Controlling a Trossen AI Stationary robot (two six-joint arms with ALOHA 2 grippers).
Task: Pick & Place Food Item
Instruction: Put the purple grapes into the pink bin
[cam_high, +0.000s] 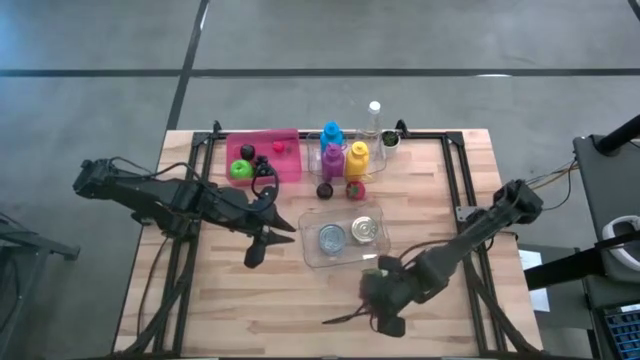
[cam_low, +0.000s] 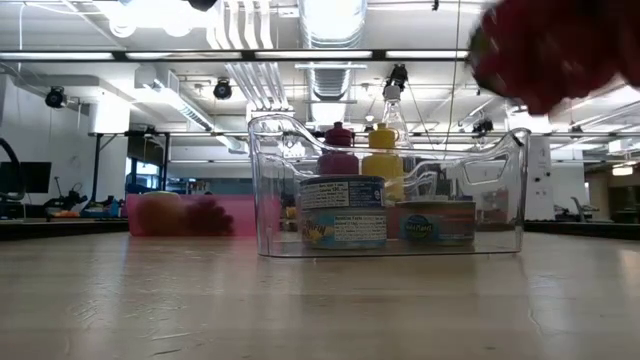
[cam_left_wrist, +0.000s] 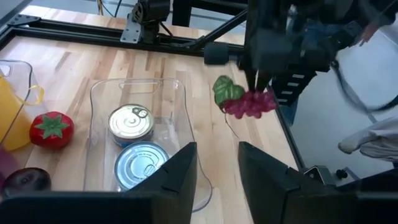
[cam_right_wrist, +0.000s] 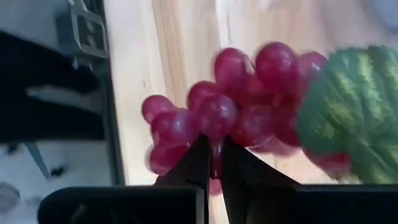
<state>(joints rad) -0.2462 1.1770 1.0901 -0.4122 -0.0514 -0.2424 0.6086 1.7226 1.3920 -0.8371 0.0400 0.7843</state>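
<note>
Right pincer closed on grape bunch, fingers nipping stem; grapes hang just ahead of fingertips, green leaf attached beside them. Bunch lifted off worktop, beside near corner of clear bin, outside it. Bin holds two cans. Left pincer hovers by bin's other side, fingers narrowly apart, holding nothing. Pink tray, bottles, strawberry farther back on worktop.

Red grape bunch with green leaf; lifted clear of table; beside clear bin.
</note>
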